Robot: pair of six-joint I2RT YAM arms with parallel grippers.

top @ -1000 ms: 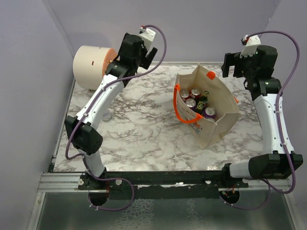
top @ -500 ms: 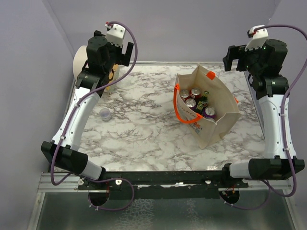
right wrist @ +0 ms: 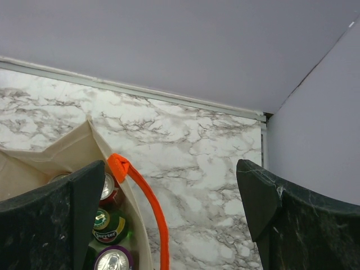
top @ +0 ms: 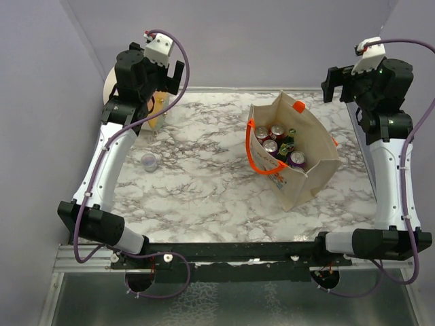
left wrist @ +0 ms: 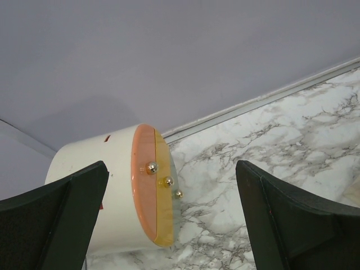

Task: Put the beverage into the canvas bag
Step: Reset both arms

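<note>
**Both end effectors raised and empty; canvas bag part-filled**

Left end effector (top: 173, 73): jaws wide, nothing between them, held high at 10 o'clock of the bench (top: 204, 190). Right end effector (top: 333, 81): jaws also wide and empty, high at 2 o'clock. Below the left one lies a cream drum (left wrist: 107, 197) on its side.

The canvas bag (top: 312, 173) stands at 3 o'clock of centre with its mouth facing up. Its long axis runs from about 11 to 5 o'clock, and one orange handle (top: 257, 161) droops over the 9 o'clock rim. Inside, drink cans (top: 279, 131) stand upright with their tops up.

A small pale container (top: 148, 161) stands alone at 9 o'clock. It is probably an empty clear cup, not a beverage, and seems to be seen end-on, so its axis would be vertical, but it is too small to be sure.

Judged step: keep drawing both empty arms back, up and away.
</note>
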